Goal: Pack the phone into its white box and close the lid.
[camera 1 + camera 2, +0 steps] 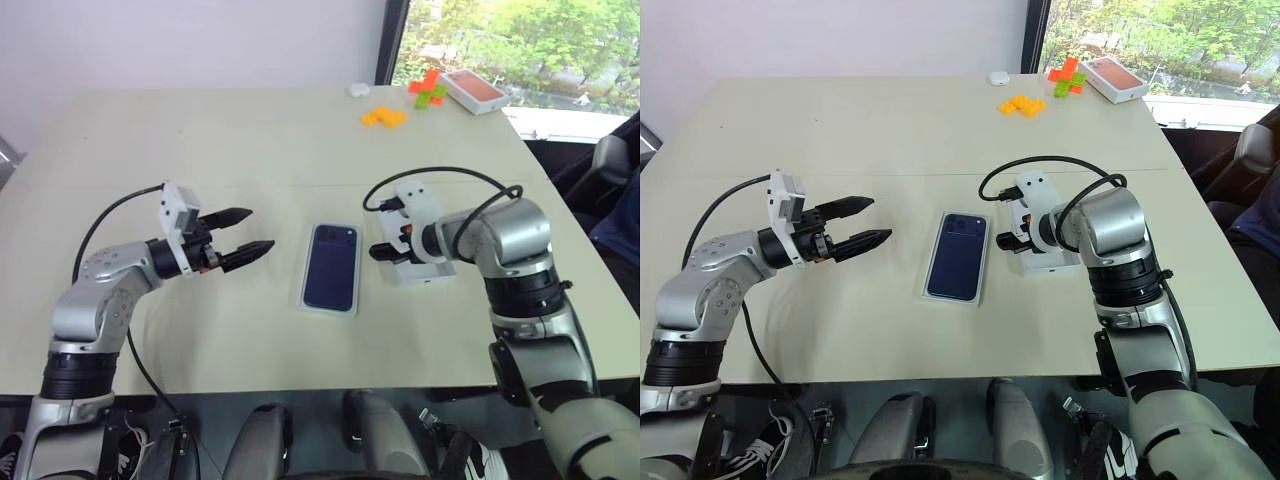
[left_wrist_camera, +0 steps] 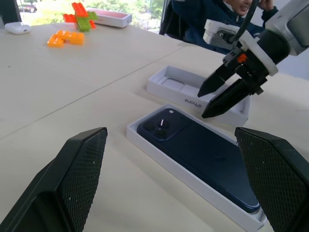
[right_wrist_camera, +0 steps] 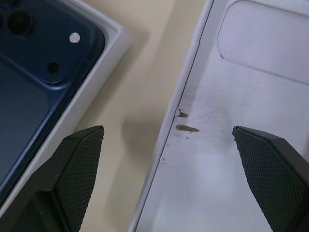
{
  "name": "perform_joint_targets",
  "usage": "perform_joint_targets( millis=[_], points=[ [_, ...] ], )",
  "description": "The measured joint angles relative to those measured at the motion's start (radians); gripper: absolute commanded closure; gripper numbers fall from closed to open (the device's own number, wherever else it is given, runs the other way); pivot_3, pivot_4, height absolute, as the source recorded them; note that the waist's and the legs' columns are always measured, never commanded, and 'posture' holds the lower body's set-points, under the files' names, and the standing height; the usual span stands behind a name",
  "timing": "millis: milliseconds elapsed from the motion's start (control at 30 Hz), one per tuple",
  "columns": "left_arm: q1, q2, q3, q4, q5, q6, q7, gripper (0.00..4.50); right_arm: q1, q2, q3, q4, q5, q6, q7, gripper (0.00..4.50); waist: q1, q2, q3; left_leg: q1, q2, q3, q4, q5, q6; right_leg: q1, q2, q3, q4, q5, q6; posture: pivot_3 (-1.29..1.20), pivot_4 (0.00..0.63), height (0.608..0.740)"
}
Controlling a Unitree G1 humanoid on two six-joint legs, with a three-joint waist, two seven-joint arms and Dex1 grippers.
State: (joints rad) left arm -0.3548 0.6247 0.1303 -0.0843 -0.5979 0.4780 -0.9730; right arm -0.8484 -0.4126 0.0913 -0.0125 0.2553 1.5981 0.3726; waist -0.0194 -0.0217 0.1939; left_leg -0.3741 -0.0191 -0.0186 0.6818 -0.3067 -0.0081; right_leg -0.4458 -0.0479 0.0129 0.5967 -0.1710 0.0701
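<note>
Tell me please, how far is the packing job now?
Done: the phone already lies in the white box. In hand: the open right claw points down over the lid, which lies open side up beside the box, ungripped. The left claw hovers open. Left: grasp the lid, turn it over, close the box.

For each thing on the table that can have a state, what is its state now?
phone: lying in the white box, back up
lid: off, open side up, beside the box
left gripper: open, holding nothing
right gripper: open, above the lid
</note>
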Motion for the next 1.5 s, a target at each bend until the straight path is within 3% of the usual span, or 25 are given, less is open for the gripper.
perform_joint_targets(
  millis=[33,133,367,400,567,667,767,867,933,1067,1300,1500],
  points=[
    [0.003,0.0,0.0,0.0,0.0,0.0,0.001,0.0,0.0,0.003,-0.001,0.001,0.0,0.004,-0.008,0.02,0.0,0.0,0.0,0.0,0.0,0.0,0.0,0.0,0.0,0.0,0.0,0.0,0.0,0.0,0.0,0.0,0.15,0.74],
    [0.006,0.0,0.001,-0.001,0.0,0.0,0.007,0.0,0.0,0.022,-0.015,0.001,-0.005,0.008,-0.033,0.81,0.0,0.0,0.0,0.0,0.0,0.0,0.0,0.0,0.0,0.0,0.0,0.0,0.0,0.0,0.0,0.0,0.15,0.74],
    [0.006,0.0,0.001,-0.008,0.0,-0.004,0.014,0.0,0.006,0.037,-0.016,0.0,-0.015,-0.008,-0.072,4.26,0.001,0.0,0.0,0.0,-0.001,0.0,0.0,0.0,0.0,0.0,0.0,0.0,-0.001,0.0,0.0,0.0,0.15,0.74],
    [0.006,0.0,0.001,-0.008,0.0,-0.004,0.014,0.0,0.007,0.037,-0.016,0.0,-0.017,-0.01,-0.075,4.46,0.001,0.0,0.0,0.0,0.0,0.0,0.0,0.0,0.0,0.0,0.0,0.0,-0.001,0.0,0.0,0.0,0.15,0.74],
    [-0.001,-0.002,0.001,-0.007,0.001,-0.008,0.015,0.0,0.015,0.04,-0.019,-0.001,-0.02,-0.024,-0.093,4.46,0.001,0.0,0.0,0.0,0.0,0.0,0.0,0.0,0.0,0.0,0.0,0.0,-0.001,0.0,0.0,0.0,0.15,0.74],
    [-0.001,-0.001,0.001,-0.006,0.001,-0.008,0.016,0.0,0.014,0.094,-0.104,-0.001,-0.02,-0.009,-0.115,4.46,0.001,0.0,0.0,0.0,0.0,0.0,0.0,0.0,0.0,0.0,0.0,0.0,-0.001,0.0,0.0,0.0,0.15,0.74],
    [-0.003,-0.001,0.006,-0.002,0.0,-0.007,0.02,0.0,-0.041,0.194,-0.272,-0.001,-0.013,-0.019,-0.142,4.46,-0.003,0.001,0.001,0.0,0.0,0.0,0.0,0.0,0.0,-0.001,0.0,0.0,0.0,0.0,0.0,0.0,0.15,0.74],
    [-0.012,0.006,0.035,0.019,-0.003,-0.002,0.03,0.0,-0.215,0.38,-0.599,-0.014,0.079,-0.021,-0.134,4.46,-0.006,0.003,0.002,-0.001,0.002,0.0,-0.001,0.0,0.0,-0.002,0.002,0.0,0.001,0.0,0.0,0.0,0.15,0.74],
    [-0.022,0.015,0.051,0.031,-0.004,-0.001,0.034,0.0,-0.301,0.462,-0.739,-0.039,0.157,-0.004,-0.133,4.46,-0.003,0.002,0.001,0.0,0.003,-0.003,-0.002,0.0,0.0,-0.002,0.003,-0.003,0.002,0.0,0.0,0.0,0.15,0.74],
    [-0.036,0.032,0.083,0.053,-0.014,0.017,0.034,0.0,-0.291,0.551,-0.923,-0.005,0.359,0.009,-0.187,4.46,0.006,0.002,0.001,-0.002,0.0,-0.005,-0.003,0.0,0.0,-0.001,-0.002,-0.005,0.0,0.0,-0.001,0.0,0.15,0.74],
    [-0.074,0.033,0.099,0.075,-0.046,0.058,0.044,0.0,-0.196,0.599,-0.98,0.11,0.83,0.01,-0.412,4.46,-0.004,0.003,0.001,-0.003,-0.003,-0.003,-0.004,-0.002,0.003,-0.002,-0.005,-0.004,0.0,0.0,0.0,0.0,0.15,0.74],
    [-0.066,0.033,0.101,0.06,-0.061,0.083,0.052,0.0,-0.149,0.597,-0.961,0.152,1.067,0.01,-0.628,4.46,-0.016,0.003,0.001,-0.003,-0.001,-0.003,-0.004,-0.002,0.003,-0.002,-0.003,-0.004,0.0,0.0,0.0,0.0,0.15,0.74]
  ],
)
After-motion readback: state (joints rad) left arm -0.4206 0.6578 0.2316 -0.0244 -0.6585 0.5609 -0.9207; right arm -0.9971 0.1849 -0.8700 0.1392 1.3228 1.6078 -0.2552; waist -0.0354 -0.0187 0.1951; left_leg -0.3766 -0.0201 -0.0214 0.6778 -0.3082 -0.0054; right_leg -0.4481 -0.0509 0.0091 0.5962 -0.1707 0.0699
